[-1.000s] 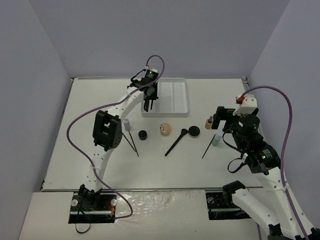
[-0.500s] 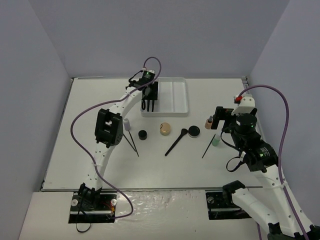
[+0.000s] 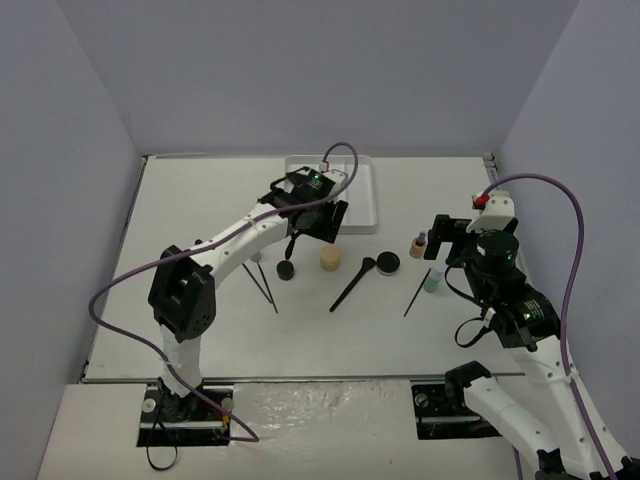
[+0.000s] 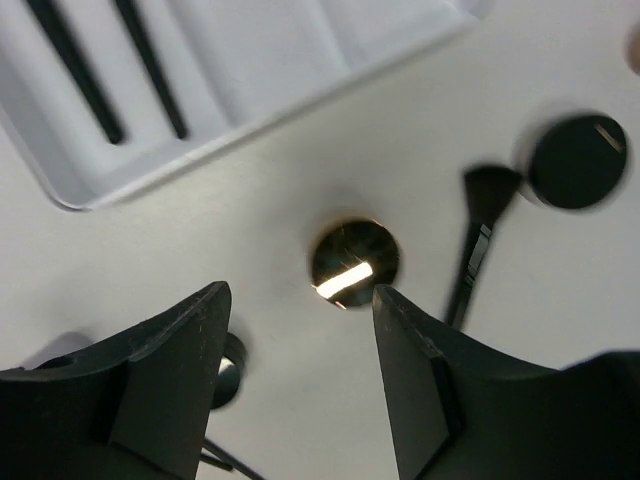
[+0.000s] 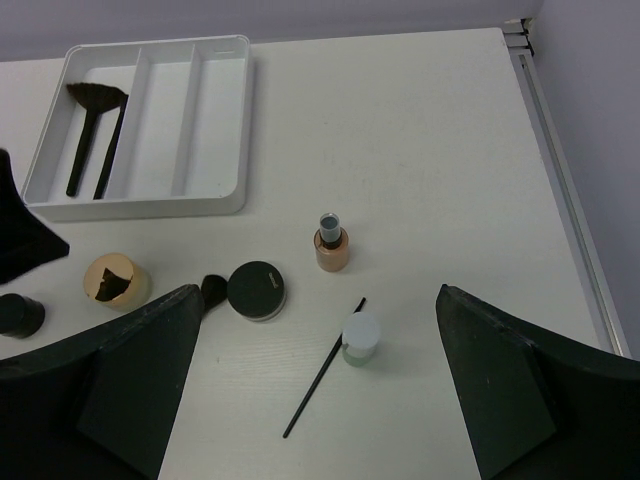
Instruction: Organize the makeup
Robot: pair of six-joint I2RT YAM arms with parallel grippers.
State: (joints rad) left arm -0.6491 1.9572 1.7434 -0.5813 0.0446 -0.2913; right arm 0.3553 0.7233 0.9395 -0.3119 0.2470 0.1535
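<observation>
My left gripper (image 3: 325,222) hangs open and empty just above the round gold-tan jar (image 4: 354,263), which stands on the table in front of the white tray (image 4: 250,110). Two black brushes (image 5: 88,130) lie in the tray's left compartment. A broad black brush (image 4: 478,250) and a round black compact (image 4: 578,160) lie right of the jar, and a small black compact (image 3: 285,270) lies to its left. My right gripper (image 5: 317,300) is wide open above a pale green bottle (image 5: 360,338), a thin brush (image 5: 325,370) and a tan bottle (image 5: 332,245).
Another thin black brush (image 3: 262,285) lies on the table left of the small compact. The left arm reaches across the tray's near edge (image 3: 350,228). Purple walls close in the table on three sides.
My left gripper has opened and left a brush in the tray's left compartment. It has then swung from the tray toward the near right, over the gold-tan jar. The right arm has stayed put.
</observation>
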